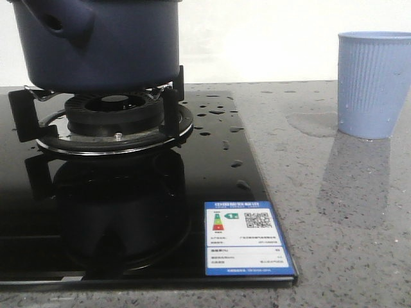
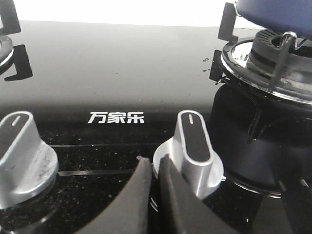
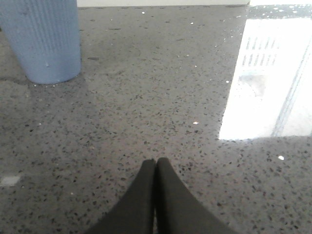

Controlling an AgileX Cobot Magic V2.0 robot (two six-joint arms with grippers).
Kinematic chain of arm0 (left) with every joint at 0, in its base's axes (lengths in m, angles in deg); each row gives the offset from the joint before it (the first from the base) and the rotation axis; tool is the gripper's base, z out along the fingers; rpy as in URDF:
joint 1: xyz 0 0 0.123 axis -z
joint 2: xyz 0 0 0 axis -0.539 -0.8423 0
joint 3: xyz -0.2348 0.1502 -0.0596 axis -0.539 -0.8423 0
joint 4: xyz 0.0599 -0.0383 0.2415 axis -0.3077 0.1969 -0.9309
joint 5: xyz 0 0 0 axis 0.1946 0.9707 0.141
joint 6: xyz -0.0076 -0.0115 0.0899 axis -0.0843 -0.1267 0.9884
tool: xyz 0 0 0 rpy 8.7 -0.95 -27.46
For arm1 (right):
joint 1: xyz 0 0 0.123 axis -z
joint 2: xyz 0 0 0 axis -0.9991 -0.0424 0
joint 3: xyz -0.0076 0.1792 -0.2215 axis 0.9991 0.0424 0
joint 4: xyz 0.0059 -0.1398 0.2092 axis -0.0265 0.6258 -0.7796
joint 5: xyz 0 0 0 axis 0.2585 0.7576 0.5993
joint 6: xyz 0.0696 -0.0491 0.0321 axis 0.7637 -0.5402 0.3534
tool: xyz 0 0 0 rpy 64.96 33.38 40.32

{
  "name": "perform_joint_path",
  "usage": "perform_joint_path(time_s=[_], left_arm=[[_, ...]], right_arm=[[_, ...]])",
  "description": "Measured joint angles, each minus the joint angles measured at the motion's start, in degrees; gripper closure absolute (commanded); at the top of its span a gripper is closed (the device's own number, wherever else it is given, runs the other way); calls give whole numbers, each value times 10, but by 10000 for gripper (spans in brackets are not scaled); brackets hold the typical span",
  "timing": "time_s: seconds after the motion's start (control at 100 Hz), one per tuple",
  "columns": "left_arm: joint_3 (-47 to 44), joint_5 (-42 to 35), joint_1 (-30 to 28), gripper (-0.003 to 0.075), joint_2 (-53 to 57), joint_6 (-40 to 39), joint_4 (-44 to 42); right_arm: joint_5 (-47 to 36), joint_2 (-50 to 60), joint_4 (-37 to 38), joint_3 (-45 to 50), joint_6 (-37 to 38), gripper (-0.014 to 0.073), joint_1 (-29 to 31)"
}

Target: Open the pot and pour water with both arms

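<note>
The dark navy-blue pot (image 1: 96,42) stands on the black burner grate (image 1: 109,119) of the glass hob at the upper left of the front view; its stub handle with a hole (image 1: 61,22) faces the camera. Its top is cut off, so no lid shows. Its bottom edge also shows in the left wrist view (image 2: 278,14). Water drops (image 1: 218,112) lie on the hob, and a thin puddle (image 1: 311,122) lies by the cup. My left gripper (image 2: 153,161) is shut and empty, low over the hob beside a silver knob (image 2: 192,146). My right gripper (image 3: 156,162) is shut and empty over the counter.
A light blue ribbed cup (image 1: 374,83) stands on the grey speckled counter (image 1: 334,212) at the right; it also shows in the right wrist view (image 3: 44,39). A second silver knob (image 2: 22,146) is on the hob. An energy label (image 1: 247,237) marks the hob's front right corner.
</note>
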Motion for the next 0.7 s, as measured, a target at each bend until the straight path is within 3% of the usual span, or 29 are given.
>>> perform_joint_path(time_s=[0.19, 0.32, 0.43, 0.58, 0.7], left_arm=[[0, 0, 0, 740, 0, 0, -1], [0, -17, 0, 740, 0, 0, 48], [0, -77, -3, 740, 0, 0, 217], [0, -140, -3, 740, 0, 0, 481], [0, -160, -3, 740, 0, 0, 596]], right_arm=[[-43, 0, 24, 0, 0, 662, 0], [-169, 0, -75, 0, 23, 662, 0], [-238, 0, -199, 0, 31, 662, 0], [-257, 0, -293, 0, 36, 662, 1], [-258, 0, -343, 0, 38, 662, 1]])
